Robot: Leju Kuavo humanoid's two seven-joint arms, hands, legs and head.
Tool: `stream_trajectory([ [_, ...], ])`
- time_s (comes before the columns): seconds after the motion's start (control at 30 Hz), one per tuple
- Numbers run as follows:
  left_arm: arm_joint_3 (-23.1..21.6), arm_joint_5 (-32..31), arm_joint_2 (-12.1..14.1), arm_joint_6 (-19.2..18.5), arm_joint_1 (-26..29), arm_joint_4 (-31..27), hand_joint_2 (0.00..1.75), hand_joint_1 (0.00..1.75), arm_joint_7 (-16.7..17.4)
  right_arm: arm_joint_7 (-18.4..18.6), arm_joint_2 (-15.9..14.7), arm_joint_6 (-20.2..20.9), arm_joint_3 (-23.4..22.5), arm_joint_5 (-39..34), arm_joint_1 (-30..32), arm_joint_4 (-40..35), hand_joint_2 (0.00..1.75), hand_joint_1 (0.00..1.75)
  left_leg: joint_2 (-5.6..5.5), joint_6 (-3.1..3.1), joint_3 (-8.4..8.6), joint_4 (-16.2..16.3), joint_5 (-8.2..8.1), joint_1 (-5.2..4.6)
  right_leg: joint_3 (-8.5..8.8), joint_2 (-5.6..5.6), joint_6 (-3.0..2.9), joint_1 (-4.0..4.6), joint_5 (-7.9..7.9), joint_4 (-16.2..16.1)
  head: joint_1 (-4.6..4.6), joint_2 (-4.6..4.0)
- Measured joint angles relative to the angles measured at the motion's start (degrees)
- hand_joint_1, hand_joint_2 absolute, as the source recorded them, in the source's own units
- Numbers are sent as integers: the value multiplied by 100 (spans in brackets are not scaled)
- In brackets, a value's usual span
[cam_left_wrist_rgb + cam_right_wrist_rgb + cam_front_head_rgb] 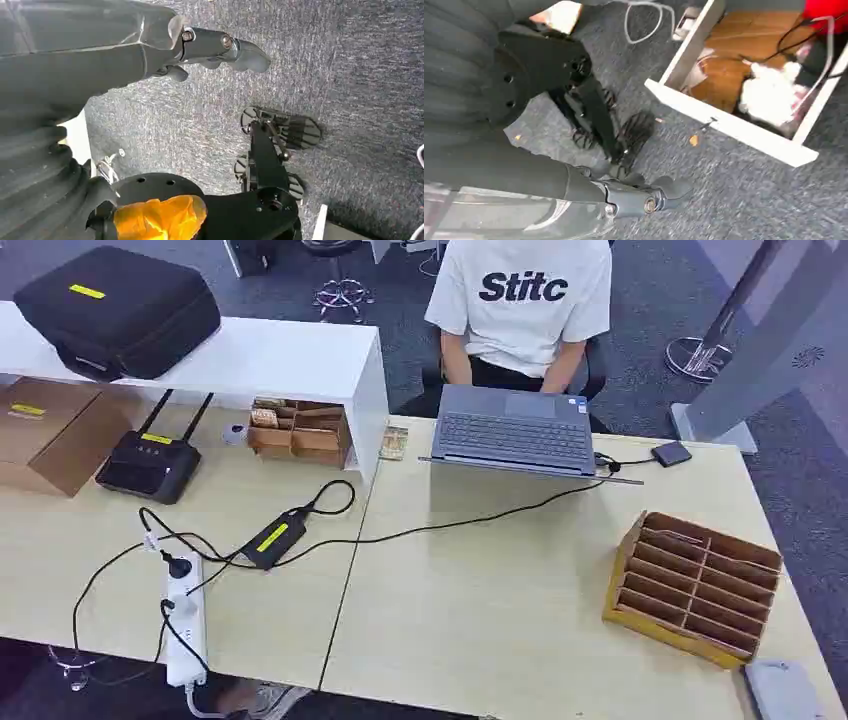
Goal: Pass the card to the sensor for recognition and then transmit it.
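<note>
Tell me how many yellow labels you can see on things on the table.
4: one on the black case atop the white shelf, one on the cardboard box at far left, one on the router, one on the power adapter. Others may be hidden.

Looks like an office or a tech lab workspace. Pale wood surface with an open laptop, a person in a white T-shirt sitting behind it, a black router, a power strip with cables running all over, cardboard boxes, a wooden slotted organizer, and grey carpet with office chair bases.
</note>
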Motion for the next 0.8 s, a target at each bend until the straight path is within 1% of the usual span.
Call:
stream_trajectory([
  [0.13, 0, -85, 39, -48, -1, 0, 175, 0, -11, -291, -136, 149, -29, 4, 29, -123, 175, 0, 0, 0, 0, 0, 0, -1, 0, 0, 0, -1, 0, -2, -2, 0],
  [0.23, -24, -193, 96, -114, -5, 0, 175, 0, -77, -466, -291, 191, -24, 221, 109, -252, 175, 0, -1, 0, -1, 1, 0, -2, 1, -2, 0, -2, 0, -3, -4, 0],
  [0.27, -33, -221, 120, -144, -5, 0, 175, 0, -120, -472, -352, 208, 0, 338, 162, -317, 175, 0, -2, 1, -1, 1, 0, -5, 1, -3, 0, -4, 0, -2, 4, 0],
  [0.3, -37, -225, 140, -160, -7, 0, 175, 0, -138, -457, -422, 228, 20, 404, 208, -392, 175, 0, -2, 1, -2, 1, -1, -4, 1, -3, 1, -3, 0, -3, -7, 0],
  [0.37, -50, -234, 175, -201, -10, 0, 175, 0, -195, -318, -512, 273, 46, 553, 323, -595, 175, 0, -2, 0, -2, 1, -1, -4, 0, -2, 1, -3, 0, -3, 0, 0],
  [0.43, -63, -243, 197, -254, -14, 0, 175, 0, -240, -186, -538, 369, 52, 649, 442, -882, 175, 0, -2, 1, -3, 1, -2, -4, 0, -2, 1, -3, 0, -3, 2, 0],
  [0.5, -63, -234, 203, -286, -13, 4, 175, 0, -273, -127, -542, 474, 41, 594, 537, -1150, 175, 0, -1, 0, -3, 0, -3, -4, -2, 0, 0, -3, 0, -2, 0, 0],
  [0.67, -63, -181, 197, -385, -11, 26, 175, 0, -378, -116, -542, 661, -94, 514, 631, -1727, 175, 0, 0, 0, -2, 1, -2, -2, -2, -2, 0, -1, 0, -2, 0, 0],
  [0.8, -127, -332, 197, -498, 2, 33, 175, 0, -586, -121, -468, 728, -339, 345, 671, -2254, 175, 0, 0, 0, -2, 1, -2, -2, -1, -2, 0, -2, 0, -1, -2, 0],
])
